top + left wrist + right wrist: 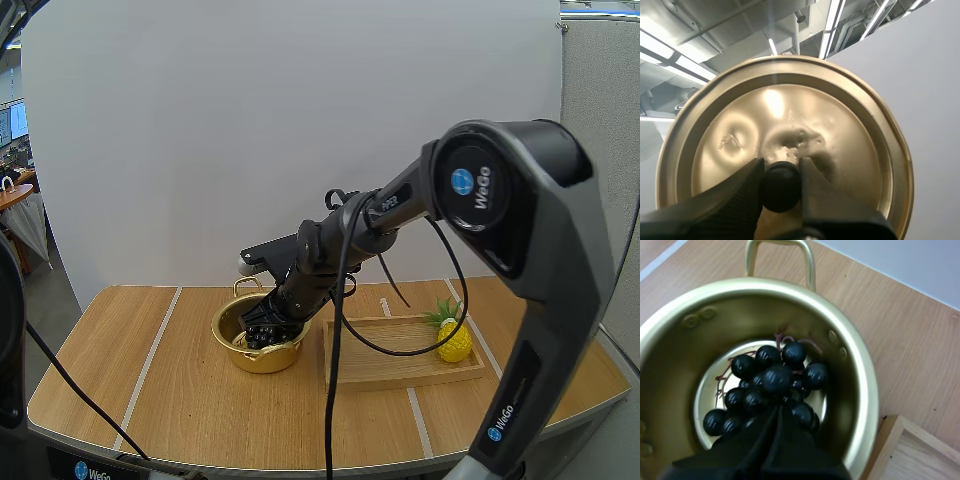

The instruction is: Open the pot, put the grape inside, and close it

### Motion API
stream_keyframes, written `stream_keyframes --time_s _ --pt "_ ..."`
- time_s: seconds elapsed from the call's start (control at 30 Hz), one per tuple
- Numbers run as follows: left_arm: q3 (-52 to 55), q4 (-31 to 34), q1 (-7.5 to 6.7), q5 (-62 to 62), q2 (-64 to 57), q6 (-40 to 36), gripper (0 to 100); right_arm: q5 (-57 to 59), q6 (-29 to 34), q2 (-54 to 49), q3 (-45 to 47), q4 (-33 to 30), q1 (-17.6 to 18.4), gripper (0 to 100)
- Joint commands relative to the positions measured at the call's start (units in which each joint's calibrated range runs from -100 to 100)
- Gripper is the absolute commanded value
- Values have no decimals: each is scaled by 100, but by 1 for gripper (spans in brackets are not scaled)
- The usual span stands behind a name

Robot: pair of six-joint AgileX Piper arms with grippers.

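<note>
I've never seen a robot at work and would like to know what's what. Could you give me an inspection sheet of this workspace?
Surface: wooden table with pale stripes.
Job's things: gold pot open on the table; dark grapes at its bottom; lid off, held by its black knob.
Clutter: wooden tray right of the pot, with a yellow pineapple at its right end.
Grippers: left gripper pinches the lid's knob; right gripper is down in the pot, fingers closed at the bunch.
Cables: black ones hang from the right arm in front of the tray; another crosses the table's near left corner.
Surroundings: plain white wall behind the table.
</note>
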Motion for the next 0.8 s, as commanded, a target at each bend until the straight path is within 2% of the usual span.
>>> stream_keyframes --time_s 0.0,0.37,0.77 --pt "-52 25 -12 -268 -46 -44 0 -194 -57 310 -129 13 -10 0" --pt "-52 25 -12 -268 -46 -44 0 -280 -57 780 -812 13 -10 0" --pt "-52 25 -12 -268 -46 -44 0 104 -57 -36 -825 13 -10 0"
